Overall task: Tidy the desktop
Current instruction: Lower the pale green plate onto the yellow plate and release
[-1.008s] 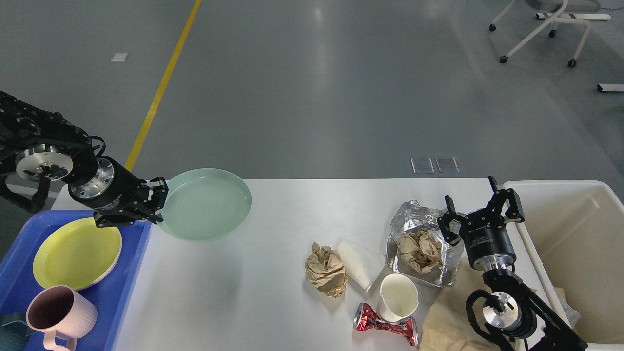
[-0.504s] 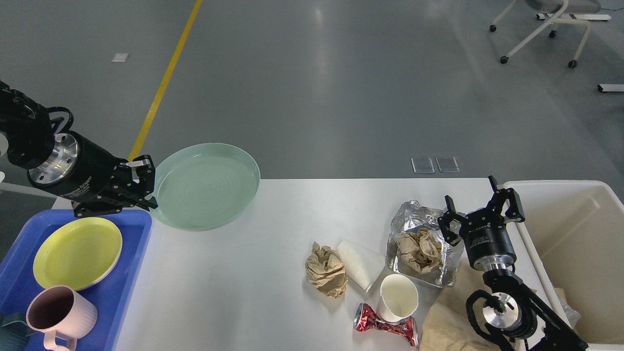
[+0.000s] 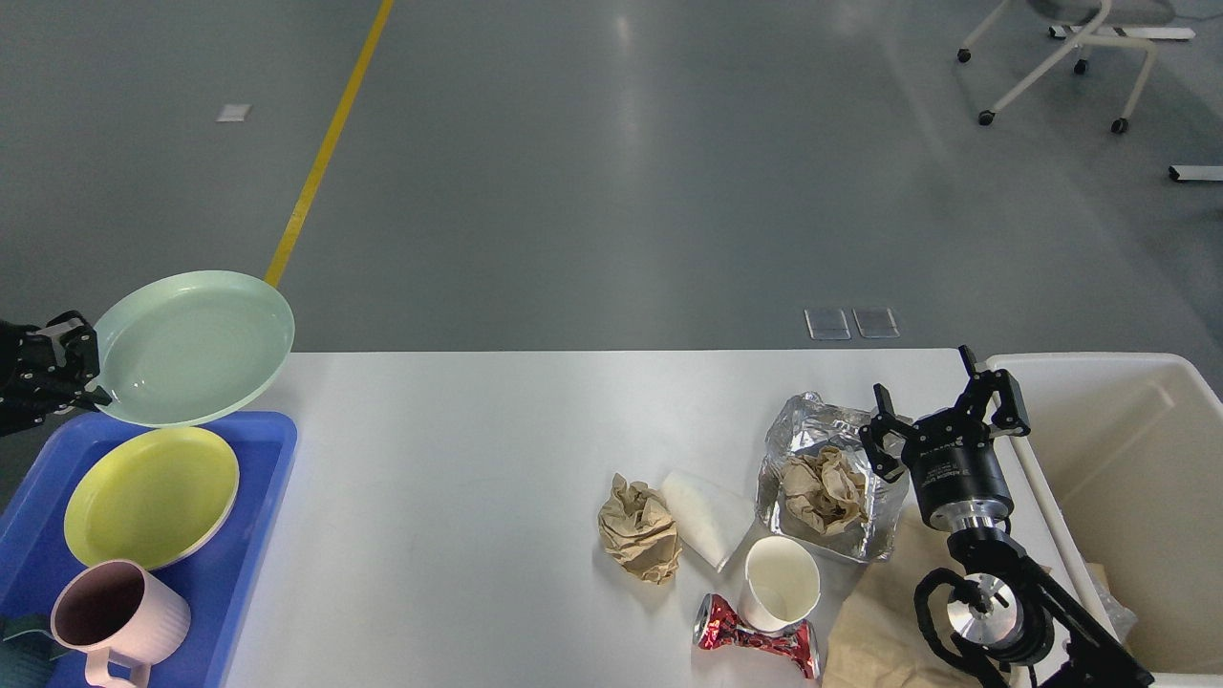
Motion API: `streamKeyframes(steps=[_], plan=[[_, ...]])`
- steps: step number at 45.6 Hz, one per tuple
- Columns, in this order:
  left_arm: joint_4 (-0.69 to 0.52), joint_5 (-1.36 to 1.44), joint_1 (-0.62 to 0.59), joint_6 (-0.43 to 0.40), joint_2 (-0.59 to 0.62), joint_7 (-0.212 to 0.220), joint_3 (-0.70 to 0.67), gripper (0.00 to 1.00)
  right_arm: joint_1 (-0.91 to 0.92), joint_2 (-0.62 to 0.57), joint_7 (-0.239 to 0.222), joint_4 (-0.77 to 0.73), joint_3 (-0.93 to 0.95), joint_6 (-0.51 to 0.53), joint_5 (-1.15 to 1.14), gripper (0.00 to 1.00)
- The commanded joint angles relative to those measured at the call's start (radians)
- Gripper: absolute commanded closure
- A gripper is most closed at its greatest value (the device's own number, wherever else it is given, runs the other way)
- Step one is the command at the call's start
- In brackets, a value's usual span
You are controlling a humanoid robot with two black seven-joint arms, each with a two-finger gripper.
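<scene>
The left gripper sits at the left edge of the view with its fingers clamped on the near-left rim of the green plate, which hangs in the air, tilted slightly, over the far end of the blue tray and clear of the tabletop. The relation that matters is plate to tray: the yellow plate lies directly below and a little nearer the robot than the green one, so the likely move is a short drop straight down and slightly inward — stacking green on yellow, or setting it just beyond it at the tray's far end. The pink mug stands at the tray's near end, well apart from the drop line. The tabletop itself stretches to the right of the tray, and the rest of the clutter sits on its right half, well away from the tray: a crumpled brown paper ball, a white paper cup, a crushed red can and a foil bag. The right gripper hovers just beside the foil bag with its fingers spread and empty — it is far nearer that rubbish, and the cream bin stands beyond it at the tabletop's end farthest from the tray.
</scene>
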Motion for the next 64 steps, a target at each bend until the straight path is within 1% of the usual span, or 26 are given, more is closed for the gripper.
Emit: streamKeyframes(steps=[1,6,9,15,20,28,42,56,59,61,62,64], plan=[[0.15,0.006,0.174,0.0,0.061,0.054,-0.121,1.0,0.0,0.0,0.0,0.001,0.0,0.0,0.0,0.0],[0.26,0.014,0.309,0.001,0.085,0.11,-0.253,1.0,0.0,0.0,0.0,0.001,0.0,0.0,0.0,0.0],[0.325,0.015,0.406,0.001,0.085,0.126,-0.321,1.0,0.0,0.0,0.0,0.001,0.0,0.0,0.0,0.0],[0.443,0.017,0.573,0.004,0.073,0.13,-0.439,1.0,0.0,0.0,0.0,0.001,0.0,0.0,0.0,0.0],[0.51,0.023,0.687,0.006,0.061,0.133,-0.526,1.0,0.0,0.0,0.0,0.001,0.0,0.0,0.0,0.0],[0.596,0.046,0.796,0.018,0.013,0.132,-0.581,1.0,0.0,0.0,0.0,0.001,0.0,0.0,0.0,0.0],[0.622,0.045,0.833,0.032,-0.033,0.132,-0.598,1.0,0.0,0.0,0.0,0.0,0.0,0.0,0.0,0.0],[0.622,0.046,0.845,0.038,-0.036,0.133,-0.6,0.99,0.0,0.0,0.0,0.0,0.0,0.0,0.0,0.0],[0.622,0.049,0.845,0.038,-0.036,0.133,-0.598,0.97,0.0,0.001,0.0,0.0,0.0,0.0,0.0,0.0],[0.622,0.051,0.845,0.038,-0.036,0.133,-0.598,0.92,0.0,0.0,0.0,0.0,0.0,0.0,0.0,0.0],[0.622,0.051,0.845,0.038,-0.036,0.133,-0.598,0.86,0.0,0.001,0.0,0.0,0.0,0.0,0.0,0.0],[0.622,0.049,0.845,0.038,-0.033,0.132,-0.598,0.72,0.0,0.001,0.0,0.0,0.0,0.0,0.0,0.0]])
